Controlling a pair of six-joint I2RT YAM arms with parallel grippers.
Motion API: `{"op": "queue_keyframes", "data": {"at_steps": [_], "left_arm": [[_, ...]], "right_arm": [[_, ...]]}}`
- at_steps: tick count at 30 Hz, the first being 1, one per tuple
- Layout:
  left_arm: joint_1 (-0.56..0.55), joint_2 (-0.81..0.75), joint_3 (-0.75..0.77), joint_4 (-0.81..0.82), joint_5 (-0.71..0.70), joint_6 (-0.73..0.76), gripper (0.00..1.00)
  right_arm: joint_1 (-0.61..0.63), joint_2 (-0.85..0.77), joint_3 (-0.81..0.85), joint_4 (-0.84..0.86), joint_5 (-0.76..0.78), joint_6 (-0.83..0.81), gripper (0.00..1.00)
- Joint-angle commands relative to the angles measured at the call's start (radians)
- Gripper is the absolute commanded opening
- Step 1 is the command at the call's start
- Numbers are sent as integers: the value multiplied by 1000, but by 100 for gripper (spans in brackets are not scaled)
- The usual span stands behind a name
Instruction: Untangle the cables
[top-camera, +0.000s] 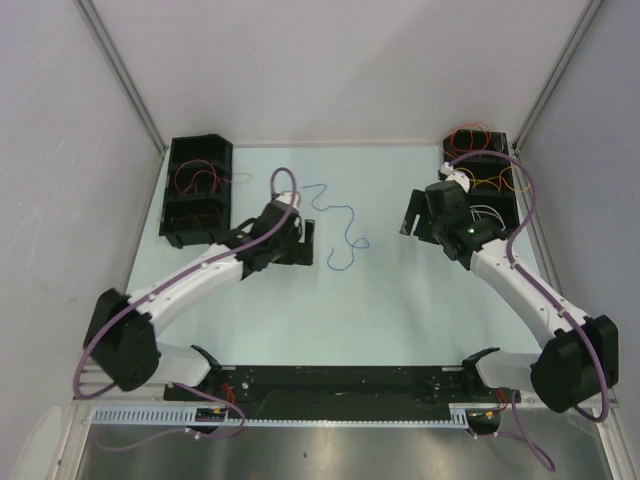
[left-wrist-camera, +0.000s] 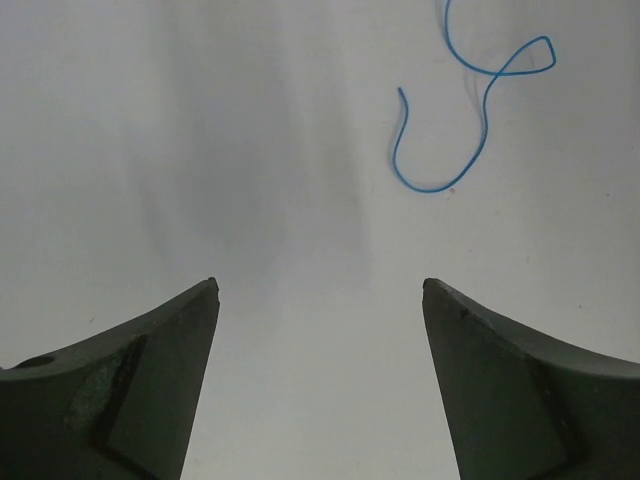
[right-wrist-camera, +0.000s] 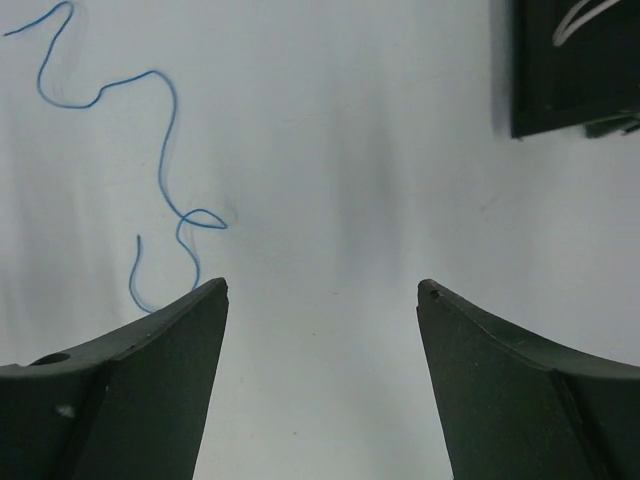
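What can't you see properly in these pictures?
- Top view: the right arm covers part of the right bin; its orange cables are too small to count.
- Top view: reddish cables in the left bin, too small to tell how they cross.
- Left wrist view: the blue cable runs off the top edge.
- Right wrist view: a white cable is cut off by the top edge.

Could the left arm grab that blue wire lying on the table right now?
Probably yes. The left claw is open and empty, the blue wire lies loose just ahead of it, and only bare table sits between them.
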Motion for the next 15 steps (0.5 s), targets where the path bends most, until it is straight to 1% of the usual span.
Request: {"op": "queue_keyframes", "data": {"at_steps": [1,3,4,5,7,10,15], "left_arm": [[-93,167,115,152,-76,41,85],[-119,239,155,183,-73,61,84],[-125,300,196,189,-67,84,83],[-134,334,218,192,-61,96,82],[-147,407,275,197,-63,133,82],[-157,466,325,228,-38,182,81],[-165,592,421,228,-4,239,77]], "right_arm": [[-100,-113,-16,-85,-9,-17,81],[-138,-156,-28,-87,-32,-38,82],[-155,-167,-30,-92,-37,-48,82],[-186,-174,-30,-105,-43,-52,82],[-209,-184,-34,-115,-66,-49,82],[-217,-184,-45,-104,-115,-48,82],[-221,-171,-56,-95,-129,-60,82]]}}
